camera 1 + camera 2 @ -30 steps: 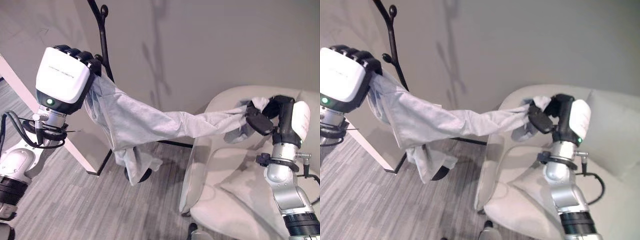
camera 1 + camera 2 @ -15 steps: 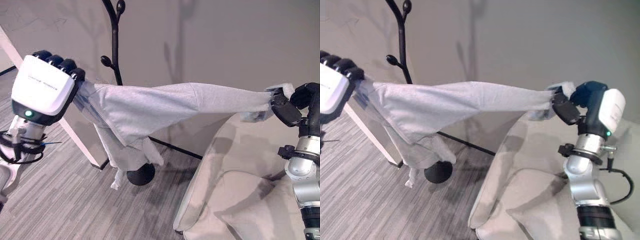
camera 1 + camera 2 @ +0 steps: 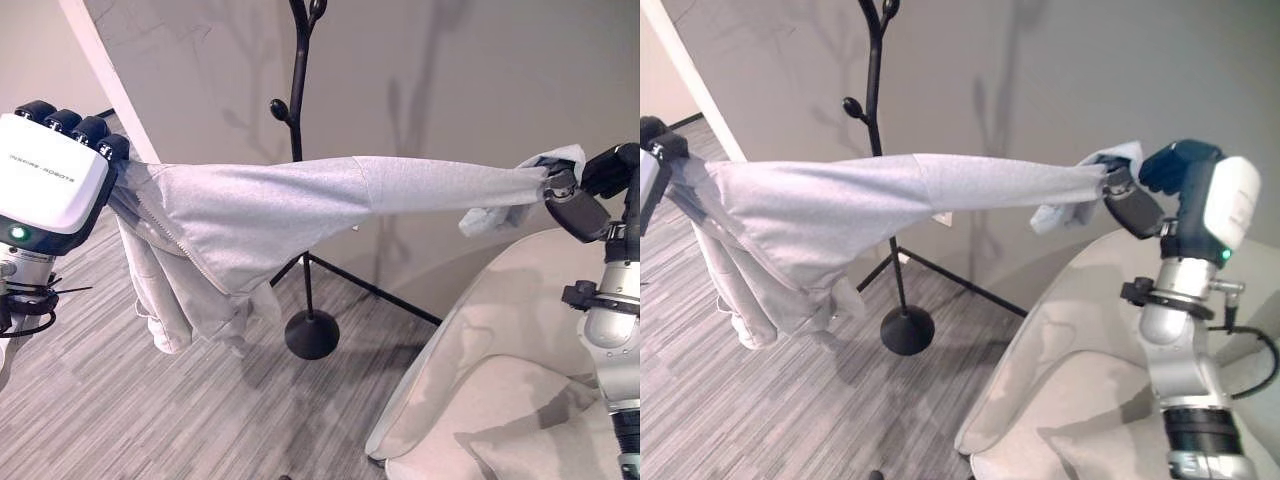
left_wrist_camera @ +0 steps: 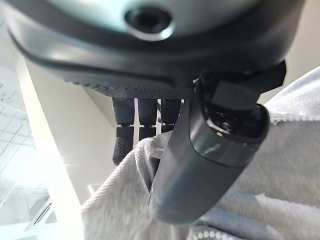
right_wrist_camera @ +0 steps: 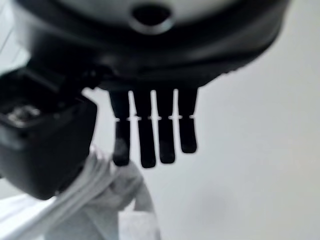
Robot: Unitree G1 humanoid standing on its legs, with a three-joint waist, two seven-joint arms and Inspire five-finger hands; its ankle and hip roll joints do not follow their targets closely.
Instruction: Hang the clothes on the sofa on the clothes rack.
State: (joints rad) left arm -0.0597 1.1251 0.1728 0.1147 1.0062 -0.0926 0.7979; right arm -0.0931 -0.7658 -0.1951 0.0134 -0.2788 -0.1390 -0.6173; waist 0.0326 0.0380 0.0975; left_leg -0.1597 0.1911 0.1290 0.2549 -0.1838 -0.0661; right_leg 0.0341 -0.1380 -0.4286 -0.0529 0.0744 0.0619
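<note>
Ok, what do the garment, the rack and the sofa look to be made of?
Garment: soft grey knit, probably cotton jersey; it sags and shows a zipper edge. Clothes rack: smooth black, likely painted metal, with thin branches and knobs. Sofa: matte beige upholstery, fabric or faux leather; unclear.

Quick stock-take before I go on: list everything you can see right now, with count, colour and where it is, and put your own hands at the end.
Jacket: one, light grey with a zip, stretched in the air between the two hands, in front of the rack; its body hangs down at the left end.
Clothes rack: one, black, pole with knobbed branches and a round base on the floor, by the wall.
Sofa: one, beige, lower right, with a cushion on its seat.
Floor: grey striped carpet, lower left.
Wall: plain grey, behind the rack.
Left hand: dark, white back cover, curled round the jacket's body end.
Right hand: dark, pinching the sleeve end above the sofa.
</note>
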